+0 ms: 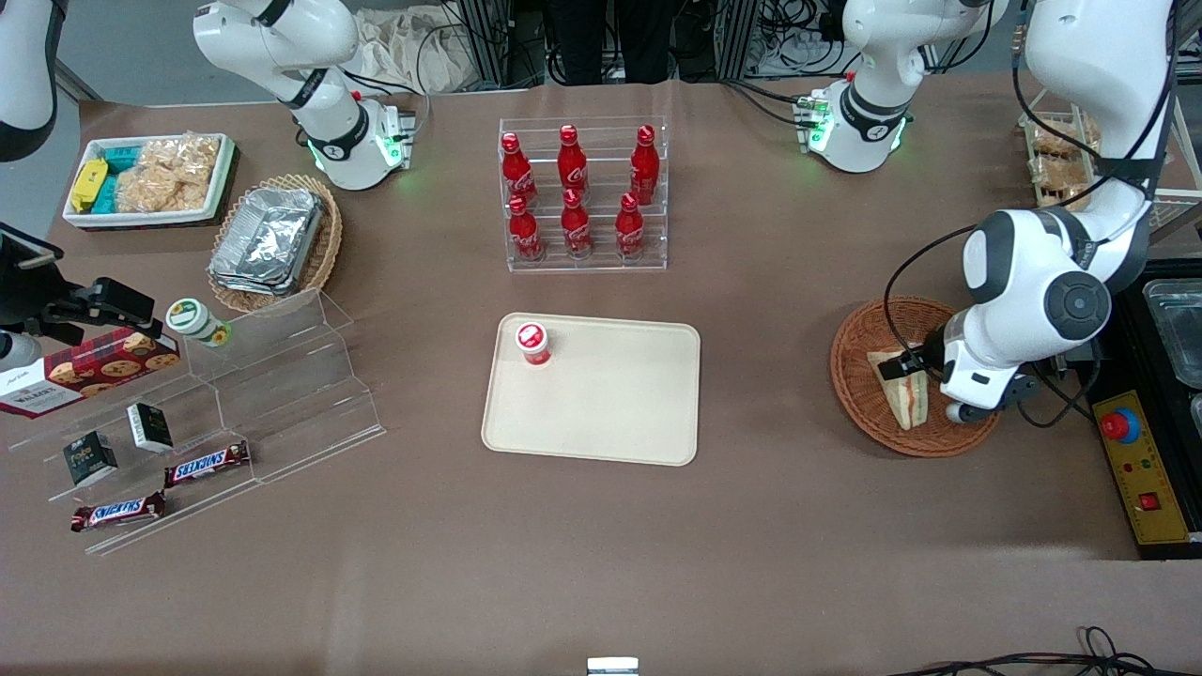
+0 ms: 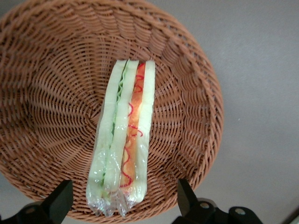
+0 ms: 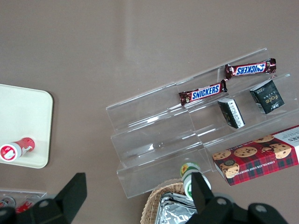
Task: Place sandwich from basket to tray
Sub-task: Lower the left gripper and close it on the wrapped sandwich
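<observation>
End effector (image 2: 121, 205) released, fingers (image 2: 58, 203) straddling wrapped sandwich (image 2: 122, 149) lying in basket (image 2: 42, 93), approx 3 o'clock of tray (image 1: 601, 413)

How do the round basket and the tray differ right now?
The basket is round, reddish-brown wicker; the tray is flat, beige and rectangular. The basket holds the sandwich, with the open gripper above it; the tray holds only a red bottle. Both sit on the table.
</observation>
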